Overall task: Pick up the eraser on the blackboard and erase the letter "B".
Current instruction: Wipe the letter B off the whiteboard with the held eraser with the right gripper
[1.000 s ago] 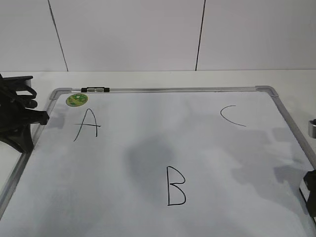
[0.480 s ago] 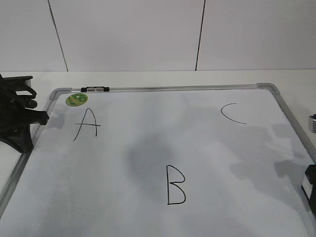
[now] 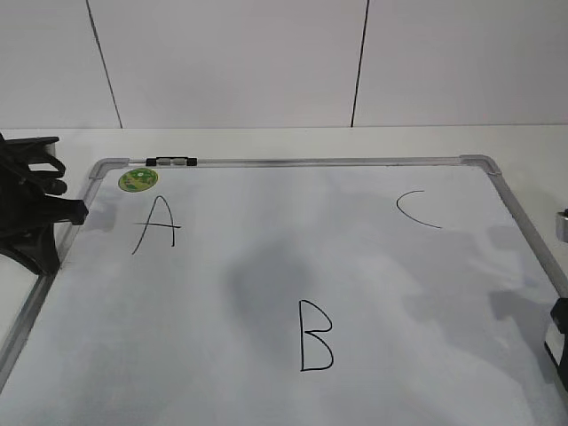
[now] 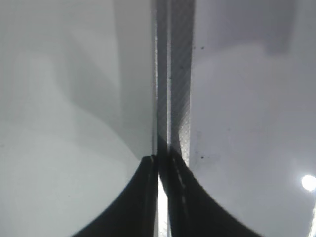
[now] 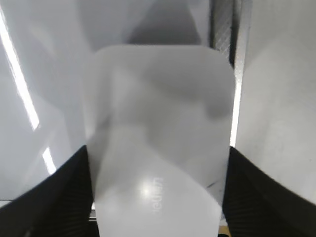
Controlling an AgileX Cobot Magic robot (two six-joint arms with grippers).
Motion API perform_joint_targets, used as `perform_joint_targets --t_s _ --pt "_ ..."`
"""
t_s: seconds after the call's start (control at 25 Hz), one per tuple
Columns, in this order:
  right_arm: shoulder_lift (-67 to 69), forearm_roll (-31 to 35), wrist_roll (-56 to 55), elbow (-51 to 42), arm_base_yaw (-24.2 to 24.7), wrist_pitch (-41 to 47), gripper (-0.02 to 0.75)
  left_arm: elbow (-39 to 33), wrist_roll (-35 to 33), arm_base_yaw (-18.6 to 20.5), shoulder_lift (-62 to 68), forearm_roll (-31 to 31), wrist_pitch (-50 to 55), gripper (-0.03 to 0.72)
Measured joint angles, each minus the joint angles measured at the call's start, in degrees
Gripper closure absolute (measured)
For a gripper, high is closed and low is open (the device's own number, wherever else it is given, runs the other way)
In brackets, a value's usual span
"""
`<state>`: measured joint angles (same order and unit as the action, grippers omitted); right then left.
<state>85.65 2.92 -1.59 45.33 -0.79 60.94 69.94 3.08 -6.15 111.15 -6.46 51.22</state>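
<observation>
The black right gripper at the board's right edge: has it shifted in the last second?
Yes, slightly. The black right gripper sits a little higher along the blackboard's grey metal frame than half a second ago.

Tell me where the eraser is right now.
The eraser fills the right wrist view, between the right gripper's fingers, beside the blackboard's grey right frame. In the exterior view it barely shows at the lower right edge, far from the letter "B".

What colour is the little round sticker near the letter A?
Green, with a paler pattern. The round sticker shows best in the exterior view, at the blackboard's top-left corner.
</observation>
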Motion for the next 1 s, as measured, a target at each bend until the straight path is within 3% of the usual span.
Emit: perform_joint_targets --t_s 0.28,0.64,1.0 --pt "0.0 2.7 1.6 4.2 -1.5 2.0 0.200 0.0 0.0 0.0 0.0 0.0 0.0 0.657" --pt "4.7 3.1 -1.8 13.3 -15.3 1.2 0.201 0.0 0.0 0.0 0.0 0.0 0.1 0.657" --pt "16.4 -0.9 -5.9 21.5 -23.3 -1.4 0.201 0.0 0.0 0.0 0.0 0.0 0.1 0.657"
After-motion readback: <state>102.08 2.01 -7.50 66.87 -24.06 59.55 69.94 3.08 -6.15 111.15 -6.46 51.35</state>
